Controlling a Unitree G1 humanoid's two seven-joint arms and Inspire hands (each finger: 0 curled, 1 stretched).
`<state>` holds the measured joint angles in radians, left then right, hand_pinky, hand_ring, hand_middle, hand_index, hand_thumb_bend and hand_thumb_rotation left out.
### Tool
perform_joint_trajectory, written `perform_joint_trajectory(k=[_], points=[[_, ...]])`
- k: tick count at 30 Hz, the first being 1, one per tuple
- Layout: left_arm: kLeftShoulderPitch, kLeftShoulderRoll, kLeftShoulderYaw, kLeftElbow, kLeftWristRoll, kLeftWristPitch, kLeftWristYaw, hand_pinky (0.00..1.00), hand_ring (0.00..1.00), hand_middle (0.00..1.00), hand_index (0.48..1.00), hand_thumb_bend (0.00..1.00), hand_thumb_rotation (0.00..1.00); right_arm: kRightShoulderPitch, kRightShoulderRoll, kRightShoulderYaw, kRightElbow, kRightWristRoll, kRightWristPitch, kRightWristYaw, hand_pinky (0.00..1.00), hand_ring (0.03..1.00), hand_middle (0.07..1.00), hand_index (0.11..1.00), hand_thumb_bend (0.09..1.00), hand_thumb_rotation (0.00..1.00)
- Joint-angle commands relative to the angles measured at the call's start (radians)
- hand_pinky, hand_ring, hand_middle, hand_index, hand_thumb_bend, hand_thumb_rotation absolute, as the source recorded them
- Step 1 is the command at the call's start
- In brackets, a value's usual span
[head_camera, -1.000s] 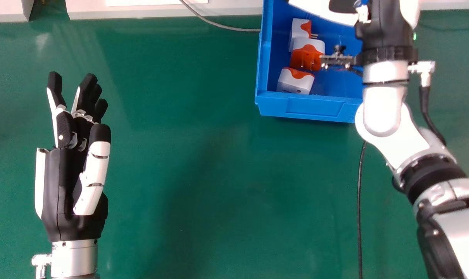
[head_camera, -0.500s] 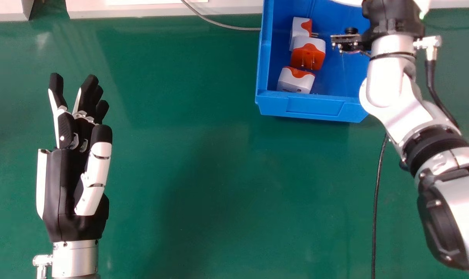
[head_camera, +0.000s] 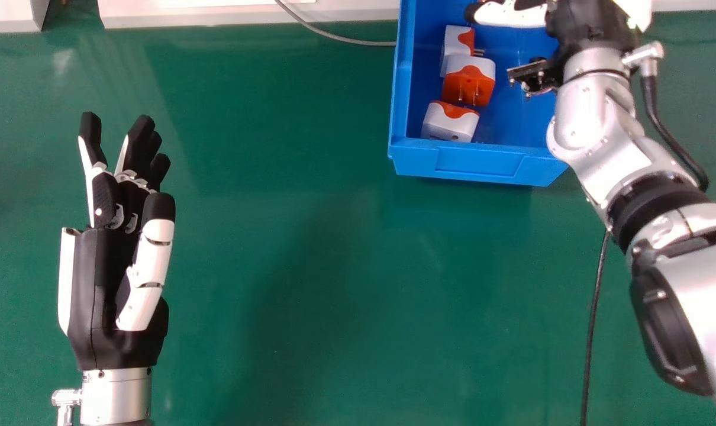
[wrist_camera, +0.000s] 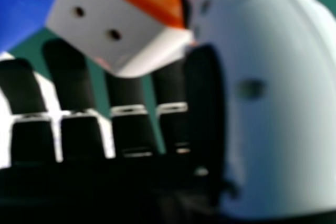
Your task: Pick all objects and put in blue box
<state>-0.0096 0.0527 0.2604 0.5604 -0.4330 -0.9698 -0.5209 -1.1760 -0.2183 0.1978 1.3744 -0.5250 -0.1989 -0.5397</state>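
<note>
- Head view: the black-and-white right hand (head_camera: 512, 15) is over the open, rectangular blue plastic box (head_camera: 476, 164).
- Three boxy white-and-orange plastic plug adapters (head_camera: 468, 87) lie in the box, to the left of that hand and nearer the robot.
- Right hand view: the hand grips another boxy white-and-orange plug adapter (wrist_camera: 100, 40), with two round holes in its white face, between thumb and fingers.
- The left hand (head_camera: 112, 266), its fingers extended, is well apart from the box.

A lab or workshop, it seems: a green worktop (head_camera: 275, 266) spreads beneath the blue box (head_camera: 482, 165), a grey cable (head_camera: 346, 40) left of it, a black cable (head_camera: 594, 319) on its near side.
</note>
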Motion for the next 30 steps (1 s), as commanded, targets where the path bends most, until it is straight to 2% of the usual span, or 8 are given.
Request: perform_joint_trajectory(k=[1, 4, 10, 14, 20, 30], points=[[0.007, 0.001, 0.003, -0.019, -0.002, -0.019, -0.003, 0.97, 0.97, 0.96, 0.927, 0.35, 0.57, -0.048, 0.001, 0.025, -0.001, -0.024, 0.032, 0.029, 0.35, 0.389, 0.486, 0.513, 0.518, 0.00], [0.012, 0.002, 0.004, -0.024, -0.002, -0.020, -0.003, 0.97, 0.97, 0.96, 0.926, 0.35, 0.57, -0.040, 0.002, 0.056, 0.004, -0.047, 0.072, 0.069, 0.36, 0.397, 0.484, 0.509, 0.519, 0.00], [0.019, 0.002, 0.003, -0.029, -0.002, -0.022, -0.004, 0.97, 0.97, 0.96, 0.925, 0.35, 0.57, -0.026, 0.012, 0.057, 0.004, -0.042, 0.088, 0.086, 0.37, 0.409, 0.483, 0.504, 0.520, 0.00], [0.022, 0.003, 0.004, -0.036, 0.003, -0.019, 0.003, 0.97, 0.96, 0.95, 0.922, 0.35, 0.57, -0.028, 0.016, 0.052, 0.004, -0.038, 0.094, 0.079, 0.38, 0.420, 0.486, 0.496, 0.521, 0.00], [0.025, 0.002, 0.002, -0.045, 0.004, -0.015, 0.005, 0.96, 0.96, 0.95, 0.920, 0.35, 0.57, -0.029, 0.016, 0.051, 0.004, -0.036, 0.093, 0.082, 0.38, 0.425, 0.487, 0.492, 0.522, 0.00], [0.020, 0.007, 0.004, -0.039, 0.012, -0.021, 0.007, 0.96, 0.96, 0.95, 0.918, 0.35, 0.56, -0.031, 0.008, 0.055, 0.002, -0.036, 0.074, 0.074, 0.39, 0.437, 0.486, 0.486, 0.522, 0.00]])
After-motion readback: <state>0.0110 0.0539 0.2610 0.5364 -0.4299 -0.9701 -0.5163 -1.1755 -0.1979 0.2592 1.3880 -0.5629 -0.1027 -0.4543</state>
